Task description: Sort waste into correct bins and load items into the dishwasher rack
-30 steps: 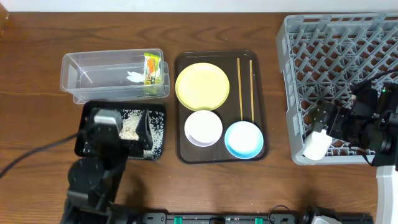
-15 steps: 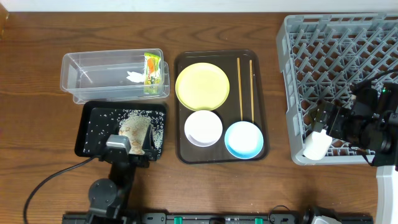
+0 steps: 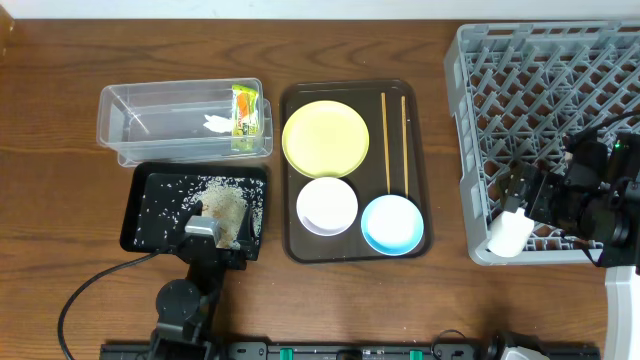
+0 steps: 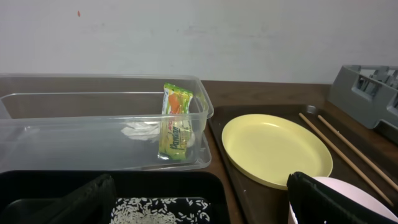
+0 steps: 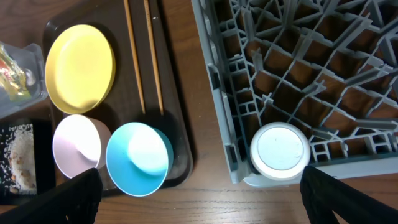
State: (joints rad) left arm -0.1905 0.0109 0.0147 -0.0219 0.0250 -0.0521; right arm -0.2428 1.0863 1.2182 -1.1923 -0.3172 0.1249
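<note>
1. The step, as I read it, is seating the white cup (image 5: 279,149) in the dishwasher rack (image 3: 468,150). The cup sits at the rack's corner nearest the brown serving tray (image 3: 418,150), right against the rim.
2. My right tool (image 5: 200,180) is spread wide, its fingers well apart on either side and not closed on the cup. I cannot tell whether the cup is fully down in its cell or perched on the edge.
3. To do this well I would lift the right arm straight up, with no sideways drift. A brush against a cup this close to the rim could tip it onto the desk.
4. My left tool (image 4: 200,183) is also wide and holds nothing. It is held level, well above the near edge of the black tray (image 3: 140,235), where the rice (image 3: 225,205) lies scattered.
5. I would keep the left arm high so that it drags no grains over the tray wall.
6. The wrapper (image 4: 174,121) and tissue (image 4: 140,129) are in the clear tub (image 3: 150,125), so the waste looks sorted.
7. The yellow plate (image 3: 325,138), white bowl (image 3: 326,206), blue bowl (image 3: 392,224) and chopsticks (image 3: 385,140) wait on the brown serving tray. I would leave the thin, flat-lying chopsticks for last.
</note>
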